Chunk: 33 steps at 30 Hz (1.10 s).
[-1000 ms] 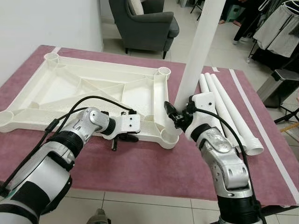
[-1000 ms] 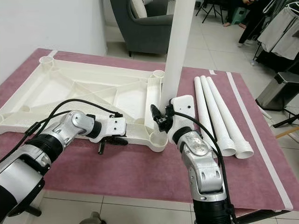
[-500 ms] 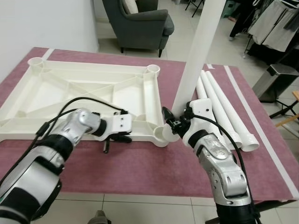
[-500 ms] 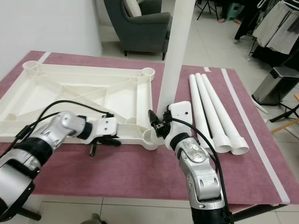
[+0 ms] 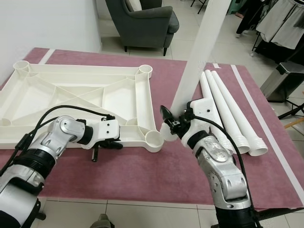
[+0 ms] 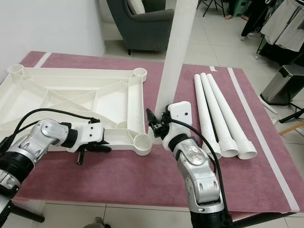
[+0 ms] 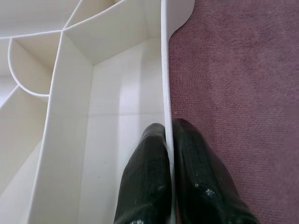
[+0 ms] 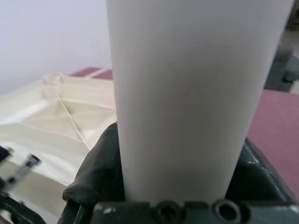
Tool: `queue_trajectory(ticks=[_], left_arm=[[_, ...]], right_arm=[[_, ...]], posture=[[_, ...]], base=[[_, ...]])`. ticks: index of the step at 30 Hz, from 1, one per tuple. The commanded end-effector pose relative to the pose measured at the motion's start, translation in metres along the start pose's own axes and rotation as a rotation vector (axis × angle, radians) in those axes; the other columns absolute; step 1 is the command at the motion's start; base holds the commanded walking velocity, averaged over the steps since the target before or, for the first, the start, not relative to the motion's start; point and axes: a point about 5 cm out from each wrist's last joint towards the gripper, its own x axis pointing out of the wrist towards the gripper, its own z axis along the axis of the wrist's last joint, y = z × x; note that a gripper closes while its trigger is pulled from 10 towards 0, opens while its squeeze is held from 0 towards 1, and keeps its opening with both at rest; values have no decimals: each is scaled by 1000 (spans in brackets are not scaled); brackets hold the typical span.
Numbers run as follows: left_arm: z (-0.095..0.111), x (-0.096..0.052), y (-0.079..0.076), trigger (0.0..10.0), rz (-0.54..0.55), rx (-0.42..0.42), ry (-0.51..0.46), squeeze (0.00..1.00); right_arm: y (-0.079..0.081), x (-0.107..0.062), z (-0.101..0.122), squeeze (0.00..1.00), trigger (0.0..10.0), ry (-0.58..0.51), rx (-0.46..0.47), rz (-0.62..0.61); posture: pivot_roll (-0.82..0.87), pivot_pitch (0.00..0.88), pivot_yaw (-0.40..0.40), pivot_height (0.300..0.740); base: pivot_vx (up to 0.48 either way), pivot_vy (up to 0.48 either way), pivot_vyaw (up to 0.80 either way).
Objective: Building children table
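Home living area, as I see it from above my arms. Grey wingback armchair with pale cushion stands ahead on light tiled floor. White wall to my left. Clothes on rack hang far right, grey pedal bin beside them. Chair legs and person's feet in far background. Work surface before me covered in mauve carpet-like mat with pale stripes.
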Motion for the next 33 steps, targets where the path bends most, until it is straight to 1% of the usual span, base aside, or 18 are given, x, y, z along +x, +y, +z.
queue_trajectory(ticks=[1, 2, 5, 6, 7, 9, 11, 15, 21, 26, 29, 30, 31, 33], left_arm=[[4, 11, -3, 10000, 96, -51, -103, 0], [6, 16, -5, 10000, 100, -67, -116, 0], [8, 20, -5, 10000, 106, -79, -127, 0], [9, 21, -5, 10000, 113, -89, -134, 0], [9, 21, -5, 10000, 113, -89, -134, 0], [9, 20, -4, 10000, 130, -110, -136, 0], [9, 20, -4, 10000, 130, -110, -136, 0], [9, 17, -2, 10000, 144, -134, -131, 0], [7, 16, -1, 10000, 145, -150, -125, 0], [7, 15, 0, 10000, 146, -159, -120, 0], [7, 15, 0, 10000, 145, -159, -119, 0], [7, 15, 0, 10000, 144, -161, -117, 0], [7, 15, 0, 10000, 144, -161, -117, 0], [7, 14, 0, 10000, 142, -162, -112, 0]], right_arm=[[3, 2, 0, 0, 10000, -14, 8, 25], [7, 1, -4, 0, 10000, -13, 10, 46], [9, 0, -10, 0, 10000, -3, 6, 64], [10, -3, -16, 0, 10000, 13, -2, 72], [10, -3, -16, 0, 10000, 13, -2, 72], [11, -8, -27, 0, 10000, 45, -20, 76], [11, -8, -27, 0, 10000, 45, -20, 76], [9, -13, -40, 0, 10000, 76, -61, 71], [5, -19, -50, 0, 10000, 95, -93, 69], [0, -23, -61, 0, 10000, 116, -82, 68], [-1, -23, -63, 0, 10000, 123, -79, 65], [-4, -24, -65, 0, 10000, 131, -58, 62], [-4, -24, -65, 0, 10000, 131, -58, 62], [-6, -24, -71, 0, 10000, 159, -9, 76]], posture=[[82, 10, -22, 740], [82, 10, -22, 740], [81, 9, -22, 740], [82, 7, -21, 740], [82, 7, -21, 740], [83, 7, -15, 740], [83, 7, -15, 740], [79, 8, 3, 740], [76, 9, 12, 740], [76, 12, 23, 740], [77, 12, 25, 740], [78, 15, 28, 740], [78, 15, 28, 740], [81, 18, 33, 740]], base=[[0, 0, 0], [0, 0, 0], [0, 0, 0], [0, 0, 0], [0, 0, 0], [0, 0, 0], [0, 0, 0], [0, 0, 0], [0, 0, 0], [0, 0, 0], [0, 0, 0], [0, 0, 0], [0, 0, 0], [0, 0, 0]])
